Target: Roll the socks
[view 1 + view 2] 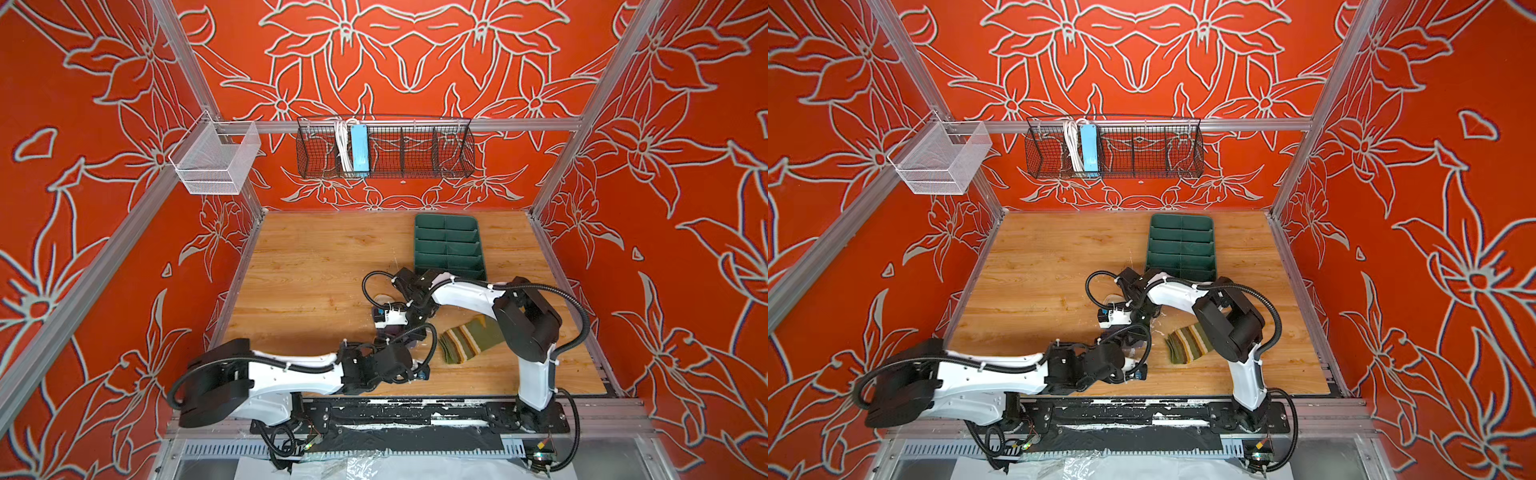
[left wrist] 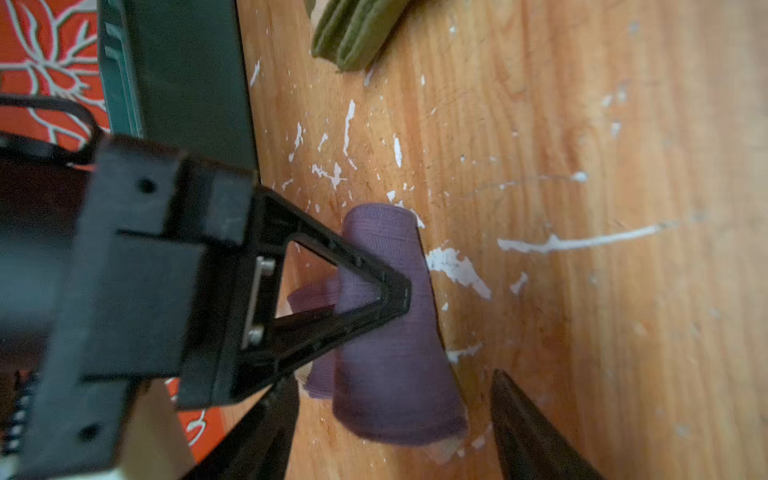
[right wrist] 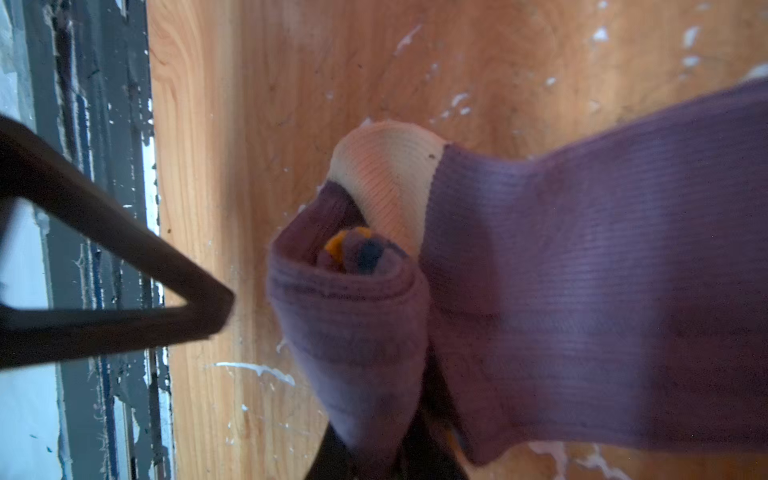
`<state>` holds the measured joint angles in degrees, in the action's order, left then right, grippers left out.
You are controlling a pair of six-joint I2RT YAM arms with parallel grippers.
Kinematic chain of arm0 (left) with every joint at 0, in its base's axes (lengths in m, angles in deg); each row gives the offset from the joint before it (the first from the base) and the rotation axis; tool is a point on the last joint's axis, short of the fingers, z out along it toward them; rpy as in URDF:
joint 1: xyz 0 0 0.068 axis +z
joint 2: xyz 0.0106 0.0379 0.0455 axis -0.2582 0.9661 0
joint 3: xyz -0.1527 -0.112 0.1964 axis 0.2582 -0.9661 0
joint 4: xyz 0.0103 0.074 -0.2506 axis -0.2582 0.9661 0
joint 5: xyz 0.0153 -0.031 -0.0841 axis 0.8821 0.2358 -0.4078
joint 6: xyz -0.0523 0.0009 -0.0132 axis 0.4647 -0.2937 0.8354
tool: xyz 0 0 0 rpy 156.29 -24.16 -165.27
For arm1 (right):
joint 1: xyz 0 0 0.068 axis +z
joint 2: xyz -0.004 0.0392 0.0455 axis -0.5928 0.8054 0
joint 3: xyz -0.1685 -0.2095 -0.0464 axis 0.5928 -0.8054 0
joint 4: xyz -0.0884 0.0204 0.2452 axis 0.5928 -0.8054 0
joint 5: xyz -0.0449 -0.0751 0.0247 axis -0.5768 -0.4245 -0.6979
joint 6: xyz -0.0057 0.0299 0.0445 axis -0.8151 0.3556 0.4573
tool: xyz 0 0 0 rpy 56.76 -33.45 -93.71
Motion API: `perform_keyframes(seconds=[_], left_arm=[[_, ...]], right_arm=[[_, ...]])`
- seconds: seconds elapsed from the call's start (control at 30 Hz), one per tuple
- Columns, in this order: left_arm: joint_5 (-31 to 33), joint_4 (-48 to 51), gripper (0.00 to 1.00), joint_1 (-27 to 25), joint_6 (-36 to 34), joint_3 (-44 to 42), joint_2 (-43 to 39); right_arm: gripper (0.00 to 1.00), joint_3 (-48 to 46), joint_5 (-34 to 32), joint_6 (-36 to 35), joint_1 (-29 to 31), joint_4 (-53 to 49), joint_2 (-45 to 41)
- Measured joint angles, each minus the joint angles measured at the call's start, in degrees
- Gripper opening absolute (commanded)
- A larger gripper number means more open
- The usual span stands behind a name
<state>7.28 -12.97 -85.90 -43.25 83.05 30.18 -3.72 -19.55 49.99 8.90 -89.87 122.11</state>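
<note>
The purple sock lies on the wooden table, one end wound into a roll with cream, orange and blue showing inside. My right gripper is shut on that rolled end. In the left wrist view the purple sock reaches between the spread fingers of my left gripper, which is open, with both fingers clear of the fabric. In both top views the arms hide most of this sock. The olive green striped sock lies flat to the right, partly under the right arm.
A dark green divided tray stands at the back of the table, just behind the right arm. A black wire basket and a white mesh basket hang on the frame above. The table's front edge is near the roll.
</note>
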Motion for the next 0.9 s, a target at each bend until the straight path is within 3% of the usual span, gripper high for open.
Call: perform_keyframes(seconds=[0.13,0.3,0.37,0.6,0.63,0.8,0.9], left_arm=[[10.99,-4.2,0.66,-0.09,4.83,1.73,9.4],[18.64,-8.85,0.58,-0.04,7.5,1.42,14.97],[19.61,-9.86,0.49,-0.02,8.41,0.81,15.43],[18.45,-10.91,0.01,0.0,9.11,-0.5,16.04],[18.21,-11.08,0.0,0.0,8.79,-0.52,16.22],[15.98,-12.04,0.0,0.0,7.15,-0.55,16.59],[13.88,-12.39,0.0,-0.7,6.64,-0.55,16.57]], right_arm=[[0.0,0.0,0.39,-0.02,-0.37,-0.09,0.02],[0.0,0.0,0.68,-0.02,-0.39,-0.11,0.02],[0.0,0.0,0.96,-0.02,-0.39,-0.02,0.02],[0.0,-0.24,1.2,0.44,-0.39,0.48,0.0],[0.01,-0.57,1.14,0.87,-0.39,0.92,-0.07],[0.34,-5.14,-1.09,3.74,-0.39,5.66,-3.58],[0.47,-10.03,-4.13,5.88,-0.35,9.55,-8.15]])
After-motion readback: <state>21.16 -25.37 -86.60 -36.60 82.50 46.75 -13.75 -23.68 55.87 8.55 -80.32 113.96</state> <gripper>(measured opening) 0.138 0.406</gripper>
